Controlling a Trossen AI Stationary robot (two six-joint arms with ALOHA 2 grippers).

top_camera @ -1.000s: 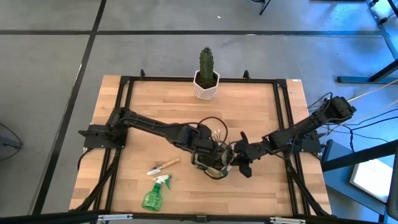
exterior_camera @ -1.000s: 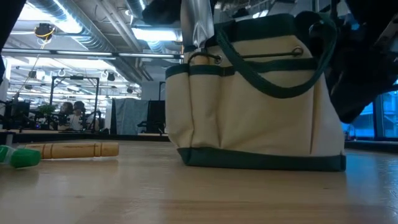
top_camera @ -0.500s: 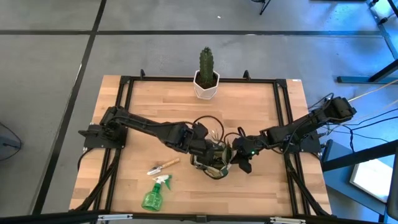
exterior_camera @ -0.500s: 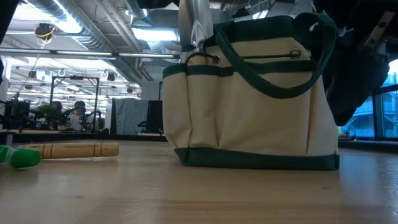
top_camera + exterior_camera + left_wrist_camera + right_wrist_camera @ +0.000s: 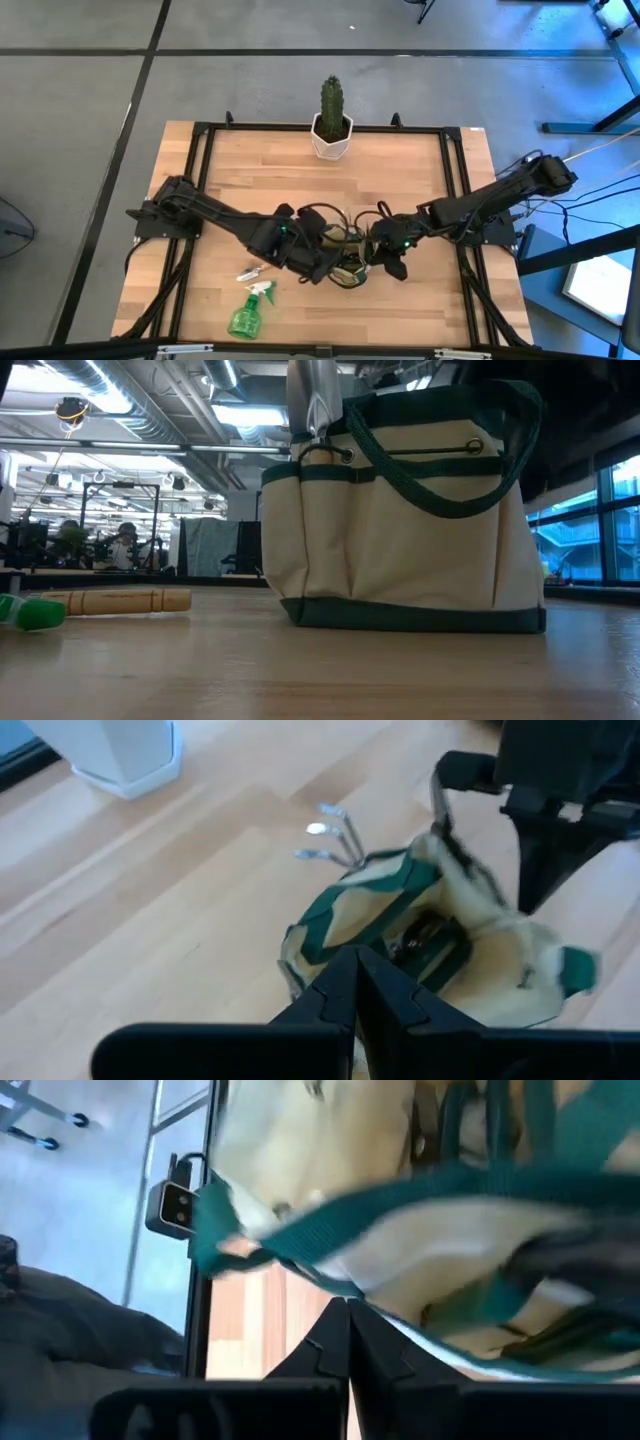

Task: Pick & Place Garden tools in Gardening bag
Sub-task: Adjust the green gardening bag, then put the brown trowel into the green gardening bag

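Since a second ago my left arm has folded back and risen a little, so my left gripper [image 5: 312, 262] now sits just beside the bag's [image 5: 347, 258] left side, while my right gripper [image 5: 385, 244] has slid in against its right rim. Both pairs of fingers are pressed together and pinch nothing.

What matters next: the trowel [image 5: 262, 267] lies on the table to the left of the bag, just beyond my left gripper, its long axis slanting with the wooden handle pointing toward the bag. My left arm is clearly the nearer one. The bottle [image 5: 247, 312] lies further forward, near the table's front edge.

From table height the bag stands upright, cream with green trim, a silver blade poking from a side pocket; fork tines [image 5: 330, 828] show at its rim.
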